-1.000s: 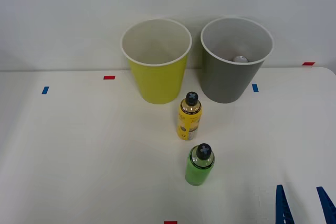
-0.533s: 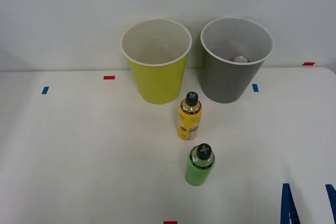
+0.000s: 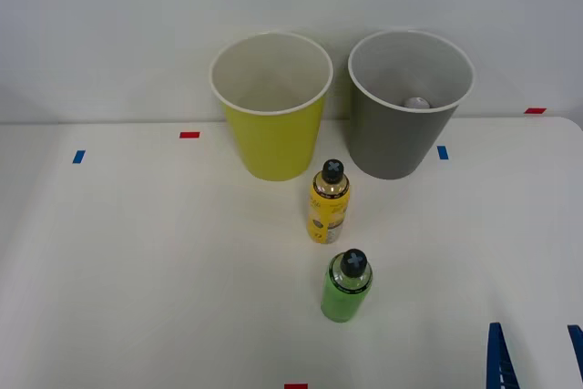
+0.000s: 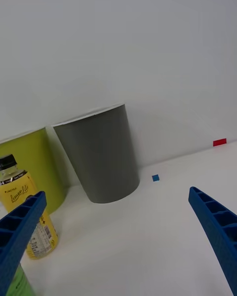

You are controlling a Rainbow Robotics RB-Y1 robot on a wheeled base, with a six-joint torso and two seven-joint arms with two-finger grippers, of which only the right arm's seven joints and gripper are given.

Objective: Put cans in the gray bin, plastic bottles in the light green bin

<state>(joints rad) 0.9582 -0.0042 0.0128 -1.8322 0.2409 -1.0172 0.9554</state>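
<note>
- Front view: you have the yellow-green bin (image 3: 271,107) and the gray bin (image 3: 409,103) upright, side by side at the far edge of the white table (image 3: 137,261), close but not touching, against a pale wall.
- The silver top of the can (image 3: 417,103) shows low inside the gray bin; the rest of it is hidden by the wall of the bin.
- The yellow bottle (image 3: 329,202) stands upright just in front of the gap between the bins. The green bottle (image 3: 346,286) stands upright nearer to you, a little right of it, apart from it.
- The right gripper (image 3: 536,357) sits at the lower right corner, fingers spread apart and holding nothing, well apart from both bottles. Nothing stands between it and the green bottle.
- Small red and blue tape marks dot the table; one blue mark (image 3: 443,152) lies just right of the gray bin's base.
- Wrist view: your two blue fingers (image 4: 217,227) sit wide apart at the corners. The gray bin (image 4: 101,155) stands ahead, the yellow-green bin (image 4: 34,170) beside it, and the yellow bottle (image 4: 27,217) in front of that bin, partly covered by one finger.
- A green sliver at the corner may be the green bottle; you cannot tell for sure.
</note>
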